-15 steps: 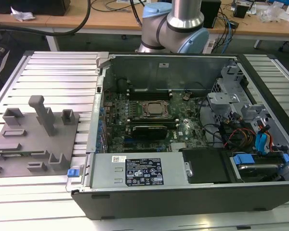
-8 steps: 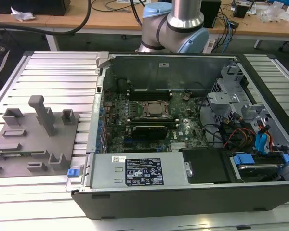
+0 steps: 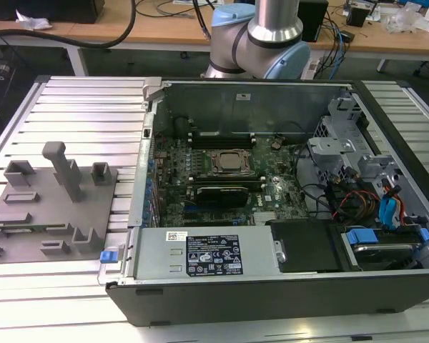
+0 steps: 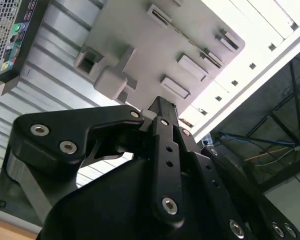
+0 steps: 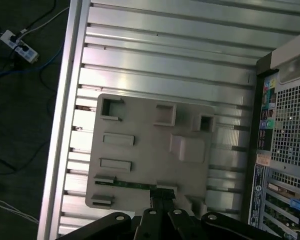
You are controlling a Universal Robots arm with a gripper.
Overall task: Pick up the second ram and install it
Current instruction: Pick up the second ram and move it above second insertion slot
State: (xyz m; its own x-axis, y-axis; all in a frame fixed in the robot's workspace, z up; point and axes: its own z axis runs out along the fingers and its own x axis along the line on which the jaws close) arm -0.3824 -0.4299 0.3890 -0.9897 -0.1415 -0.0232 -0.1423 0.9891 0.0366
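The second ram (image 5: 126, 184) is a thin green stick lying on edge in a slot along one side of the grey fixture plate (image 5: 150, 145). In the first wrist view my gripper (image 5: 163, 192) hangs well above the plate. Its black fingertips are pressed together and line up over one end of the stick. The second wrist view shows the same gripper (image 4: 162, 106) shut with nothing between the fingers, high over the fixture plate (image 4: 140, 35). The fixture plate (image 3: 50, 214) sits at the exterior view's left, beside the open computer case (image 3: 272, 286).
Inside the case, the motherboard has a CPU socket (image 3: 231, 162) flanked by long black slots with white clips (image 3: 222, 136). Drive cages and cables (image 3: 372, 193) fill the right side. A tall grey post (image 3: 64, 168) and several small holders stand on the plate. The ribbed aluminium table (image 5: 165, 60) surrounds everything.
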